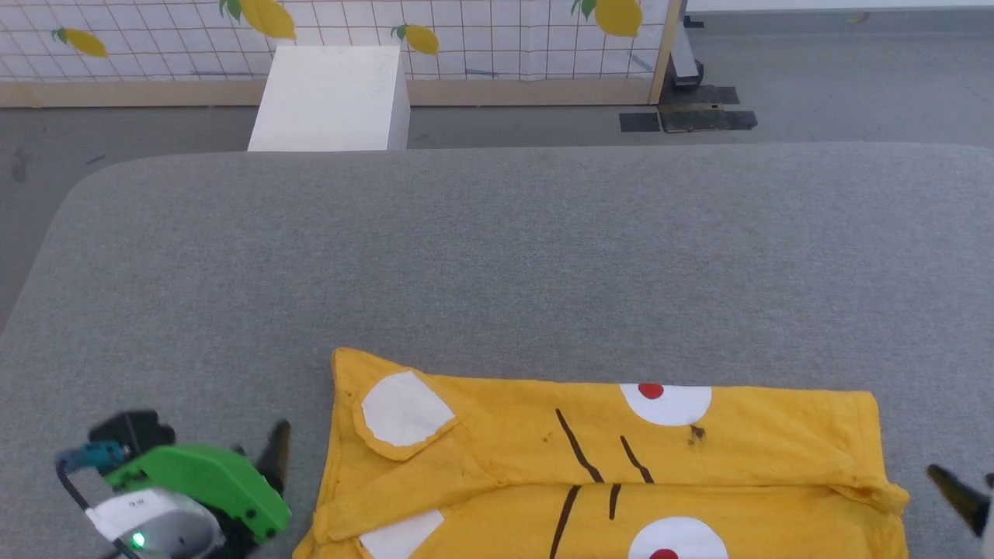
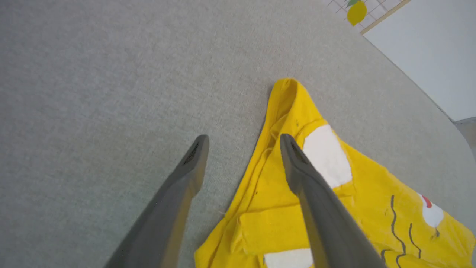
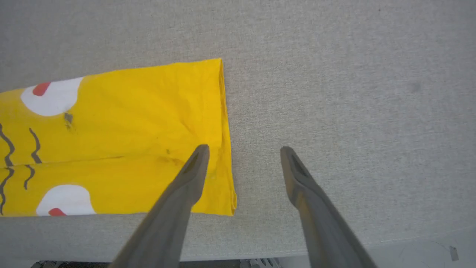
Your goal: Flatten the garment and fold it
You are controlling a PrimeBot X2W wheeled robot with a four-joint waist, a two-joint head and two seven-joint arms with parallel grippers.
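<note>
The garment, a bright yellow T-shirt with white patches, red dots and short black stripes, lies folded lengthwise on the grey table, near its front edge. My left gripper is at the shirt's left end, where a sleeve is tucked over. In the left wrist view the left gripper is open, one finger over the garment and the other over bare table. My right gripper is at the shirt's right end. It too is open, straddling the hem of the garment. Neither holds anything.
Bare grey table stretches beyond the shirt to the rounded far edge. Behind it on the floor stand a white box and a lemon-printed screen. Dark patches mark the floor at the back right. The table's front edge runs just under the right gripper.
</note>
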